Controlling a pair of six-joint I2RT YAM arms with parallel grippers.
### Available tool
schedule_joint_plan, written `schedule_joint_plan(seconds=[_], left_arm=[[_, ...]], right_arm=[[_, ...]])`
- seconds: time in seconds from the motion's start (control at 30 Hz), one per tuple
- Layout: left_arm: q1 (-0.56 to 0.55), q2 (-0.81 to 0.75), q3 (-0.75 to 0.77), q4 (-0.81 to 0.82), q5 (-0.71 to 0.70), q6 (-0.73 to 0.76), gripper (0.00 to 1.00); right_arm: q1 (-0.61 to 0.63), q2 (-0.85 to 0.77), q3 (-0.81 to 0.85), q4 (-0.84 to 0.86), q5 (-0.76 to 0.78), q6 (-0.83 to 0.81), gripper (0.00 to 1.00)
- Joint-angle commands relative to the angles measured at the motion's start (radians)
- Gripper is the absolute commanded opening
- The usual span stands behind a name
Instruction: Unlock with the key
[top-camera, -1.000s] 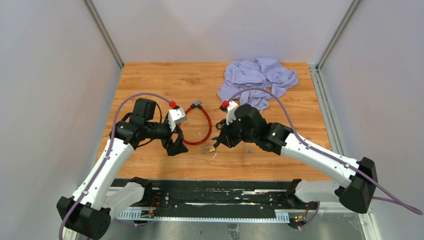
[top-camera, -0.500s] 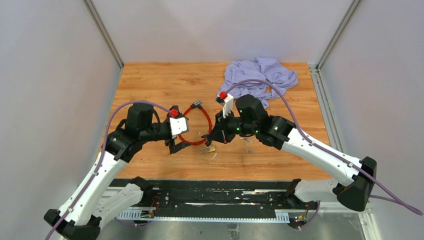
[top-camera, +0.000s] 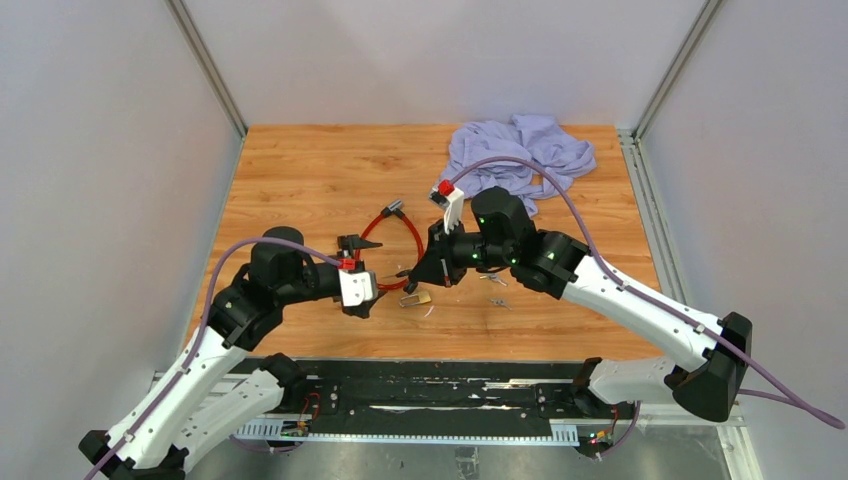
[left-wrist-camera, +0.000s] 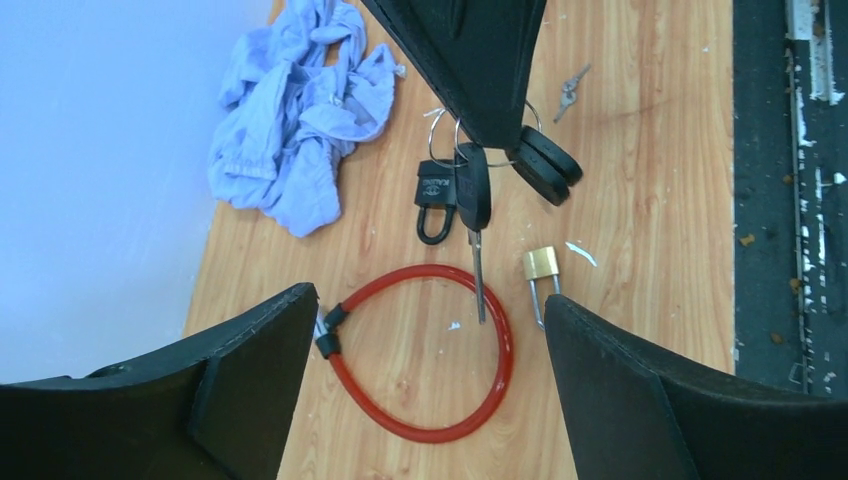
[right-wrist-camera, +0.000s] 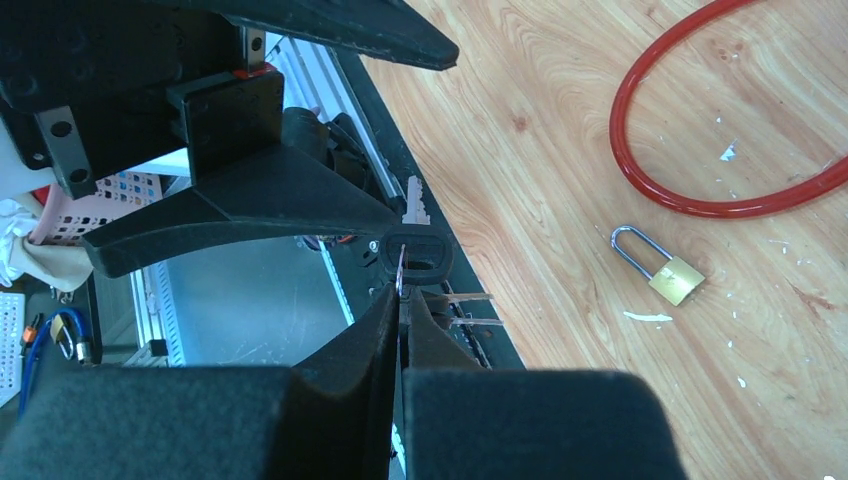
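- Pale walls close off three sides of the wooden worktop. A dark rail runs along its near edge, close in front of the brass padlock.
- Bare wood lies open left of the padlock and beyond it. Well beyond it and to the right, a crumpled lilac cloth fills the corner.
- A red cable loops on the wood just beyond the padlock, near the shackle but apart from it.
- The padlock lies flat, and neither hand touches it.
- The right hand hangs above and just beyond the padlock, its fingers pressed together on a key ring.
- A black-headed key dangles from the ring with its blade pointing toward the left hand. From the left wrist its tip shows over the cable, beside the padlock, but height above the wood is unclear.
- The left hand sits just left of the padlock, its fingers spread wide with nothing between them.
- Two small loose keys lie on the wood to the right of the padlock.
- A second black piece on the ring is the head of another key.
- The padlock's keyhole is not visible, and I cannot tell whether its shackle is latched.
- The right wrist view is filled only along the bottom by that hand's own fingers. The left wrist view cuts its fingers off at the bottom edge.
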Motion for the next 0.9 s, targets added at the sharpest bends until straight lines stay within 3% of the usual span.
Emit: schedule_joint_plan(seconds=[0.0, 0.23, 0.4, 0.53, 0.73, 0.87], left_arm=[[-0.027, -0.017, -0.024, 0.128, -0.049, -0.007, 0.86], [-0.06, -0.002, -0.031, 0.119, -0.062, -0.004, 0.62], [-0.065, -0.017, -0.047, 0.097, -0.075, 0.053, 0.35], [-0.068, -0.034, -0.063, 0.092, -0.088, 0.075, 0.32], [-0.075, -0.04, -0.076, 0.109, -0.127, 0.08, 0.42], [-0.082, -0.057, -0.096, 0.171, -0.164, 0.081, 0.38]], right_arm=[[0.016, 0.008, 0.043, 0.046, -0.034, 0.031, 0.01], [0.016, 0.015, 0.043, 0.061, -0.031, 0.041, 0.01], [0.016, 0.013, 0.033, 0.077, -0.025, 0.049, 0.01], [0.016, 0.01, 0.023, 0.097, -0.024, 0.065, 0.01], [0.016, 0.009, 0.014, 0.116, -0.034, 0.08, 0.01], [0.016, 0.01, 0.01, 0.117, -0.037, 0.086, 0.0]])
